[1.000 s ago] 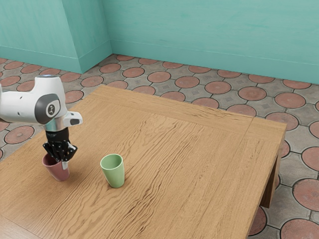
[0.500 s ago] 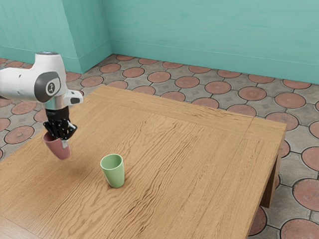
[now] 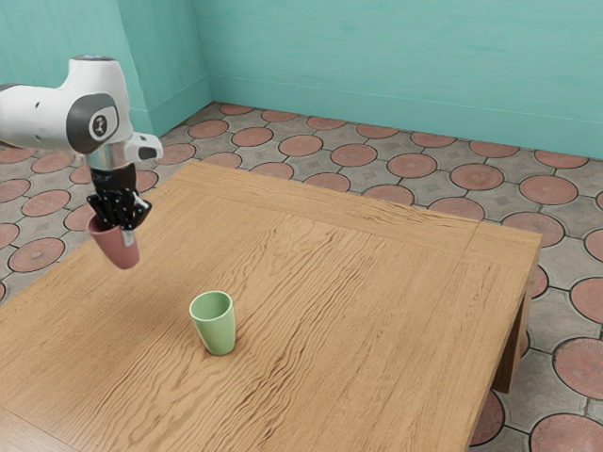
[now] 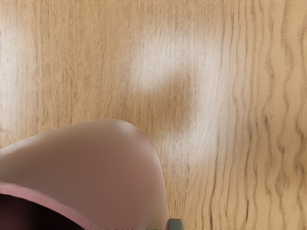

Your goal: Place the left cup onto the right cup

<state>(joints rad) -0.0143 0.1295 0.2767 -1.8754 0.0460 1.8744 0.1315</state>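
At the exterior view's left, the end effector (image 3: 117, 218) is clenched on the rim of the pink cup (image 3: 117, 247). It holds the cup in the air, a little tilted, above the surface (image 3: 377, 311) near its left edge. In the wrist view the pink cup (image 4: 86, 172) is just under the hand, over the wood grain. The green cup (image 3: 213, 322) stands upright toward the near edge, well apart from the pink one. From there to the right edge the surface is open wood.

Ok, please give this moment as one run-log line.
claw: shut on pink cup | pink cup: held above table | green cup: upright on table | stack: not yet done
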